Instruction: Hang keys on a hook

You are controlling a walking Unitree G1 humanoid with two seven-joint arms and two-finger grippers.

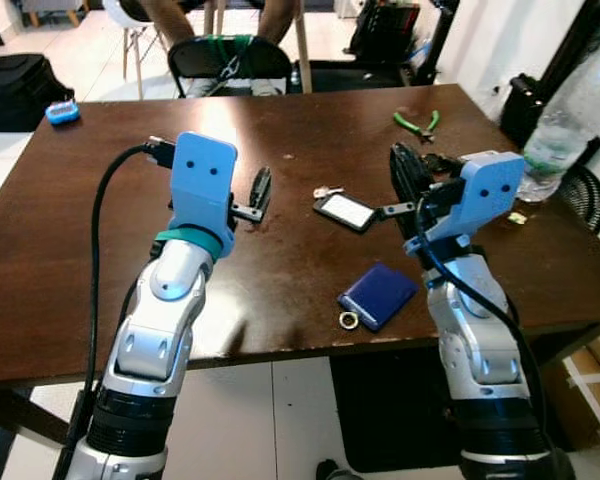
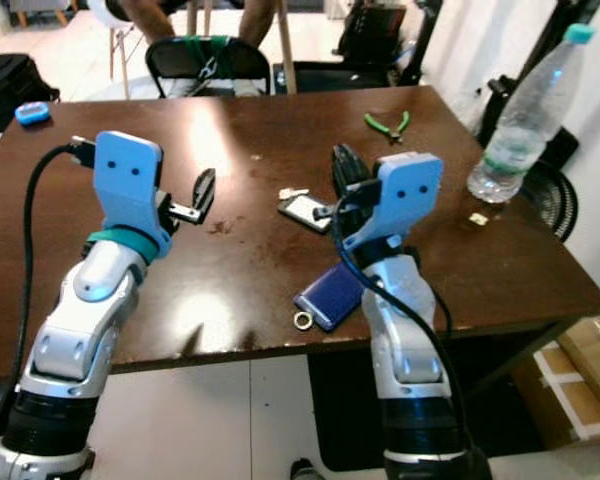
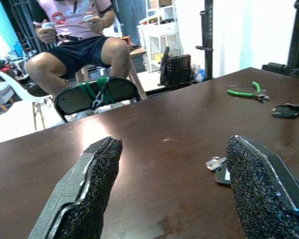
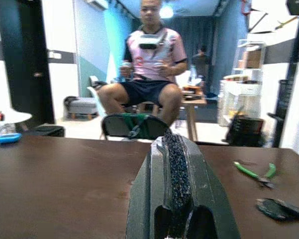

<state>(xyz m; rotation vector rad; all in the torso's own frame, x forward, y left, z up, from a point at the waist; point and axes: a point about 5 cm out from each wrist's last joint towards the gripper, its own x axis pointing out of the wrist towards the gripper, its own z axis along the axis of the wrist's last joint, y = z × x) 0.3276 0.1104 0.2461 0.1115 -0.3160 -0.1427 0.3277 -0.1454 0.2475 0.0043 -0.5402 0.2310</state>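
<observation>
Both silver arms rise from the lower edge of the left eye view, over the near rim of the dark wooden table (image 1: 70, 250). Between them, farther in, lies the bunch of keys (image 1: 342, 209) with its flat black-framed tag; nearer the edge sit a blue wallet (image 1: 378, 295) and a small ring (image 1: 348, 320). Green pliers (image 1: 417, 122) lie at the far side, a water bottle (image 1: 570, 110) to the right. No hook can be made out.

From the right eye view, the left gripper (image 2: 200, 197) hovers above the wood, and the right gripper (image 2: 346, 172) hangs just beside the keys, not touching.

Along the left wrist view, the black pads (image 3: 92, 186) stand wide apart, the keys visible between them; a seated person (image 3: 77, 37) faces the table.

Along the right wrist view, the two fingers (image 4: 172, 169) press together, holding nothing.

By my judgement the pickup is not yet begun: a gripper must descend around the keys and close.
</observation>
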